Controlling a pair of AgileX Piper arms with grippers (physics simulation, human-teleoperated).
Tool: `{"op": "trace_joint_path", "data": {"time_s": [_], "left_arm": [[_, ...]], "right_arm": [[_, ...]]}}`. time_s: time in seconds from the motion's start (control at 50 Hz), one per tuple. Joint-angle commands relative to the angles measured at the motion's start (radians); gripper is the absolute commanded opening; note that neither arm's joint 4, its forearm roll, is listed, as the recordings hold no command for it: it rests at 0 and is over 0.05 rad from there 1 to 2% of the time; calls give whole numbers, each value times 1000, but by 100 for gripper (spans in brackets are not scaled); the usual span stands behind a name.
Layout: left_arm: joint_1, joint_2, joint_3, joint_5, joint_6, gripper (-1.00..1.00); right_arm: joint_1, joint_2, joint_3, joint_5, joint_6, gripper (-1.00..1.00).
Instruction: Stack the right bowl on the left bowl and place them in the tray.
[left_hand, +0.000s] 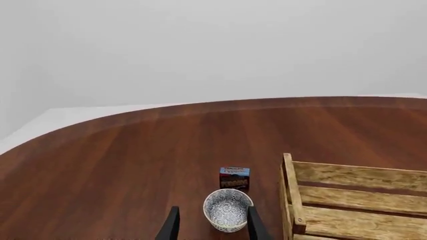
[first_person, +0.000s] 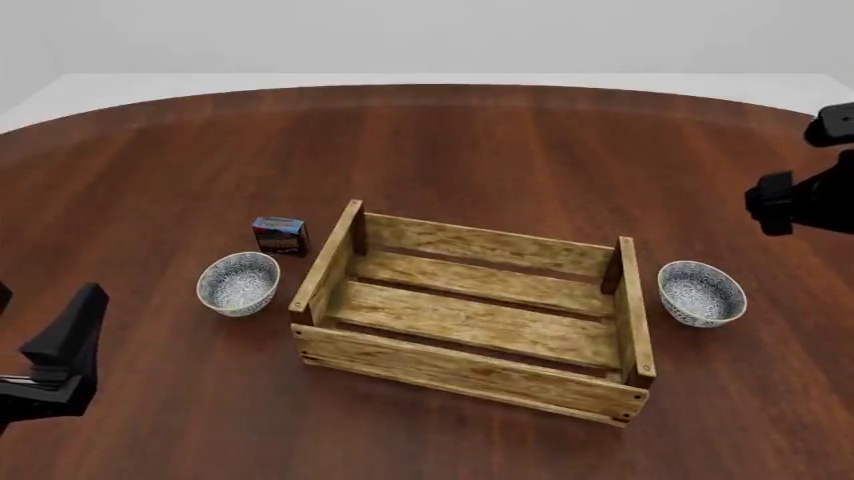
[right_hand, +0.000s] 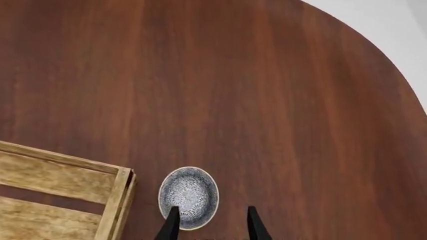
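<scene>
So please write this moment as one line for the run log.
left gripper: open, empty | right gripper: open, empty | left bowl, right bowl: on table, unstacked | tray: empty

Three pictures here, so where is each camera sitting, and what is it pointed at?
Front view: fixed above the arms' side, looking down on the tray, left bowl, right bowl; both arms at the edges.
Left wrist view: behind the left gripper, fingers apart, facing the left bowl and small box.
Right wrist view: behind the right gripper, fingers apart, looking down on the right bowl.
All three share the tray.
</scene>
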Motion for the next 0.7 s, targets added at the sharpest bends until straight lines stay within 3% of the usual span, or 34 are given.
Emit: {"op": "trace_joint_path", "data": {"time_s": [0.02, 0.36, 0.7], "left_arm": [[-13, 3, -2, 1, -2, 100], [-15, -13, -7, 24, -8, 100], [-13, -4, 3, 7, -13, 100]], "right_arm": [[-1, 24, -25, 24, 17, 100], [-48, 231, -71, -27, 15, 100], [-44, 322, -56, -79, 36, 100]]}}
